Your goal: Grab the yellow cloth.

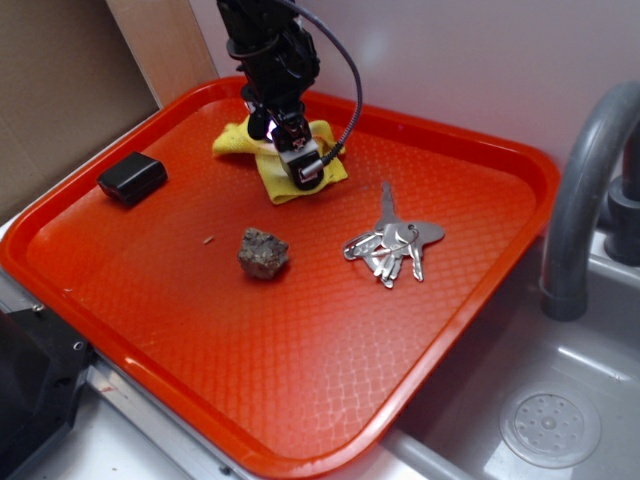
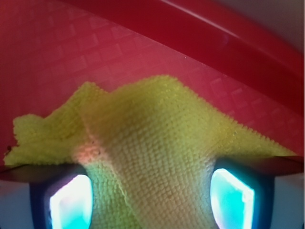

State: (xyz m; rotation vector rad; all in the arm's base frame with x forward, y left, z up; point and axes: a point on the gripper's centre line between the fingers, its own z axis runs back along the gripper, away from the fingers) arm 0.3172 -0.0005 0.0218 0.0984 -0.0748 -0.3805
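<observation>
One red plastic tray w/ waffle-textured floor (image 1: 300, 360) carries four things: one small bright yellow fuzzy microfibre cloth (image 1: 285, 160), one black rectangular block (image 1: 132, 178), one rough grey-brown rock (image 1: 263, 253), one bunch of silver metal keys (image 1: 393, 245). The cloth lies crumpled directly under the black end effector (image 1: 290, 150), its weave rising in a fold (wrist view) between both fingers (image 2: 71, 202). End effector approx. half open, straddling that fold; whether it has hold of the cloth I cannot tell.
</observation>
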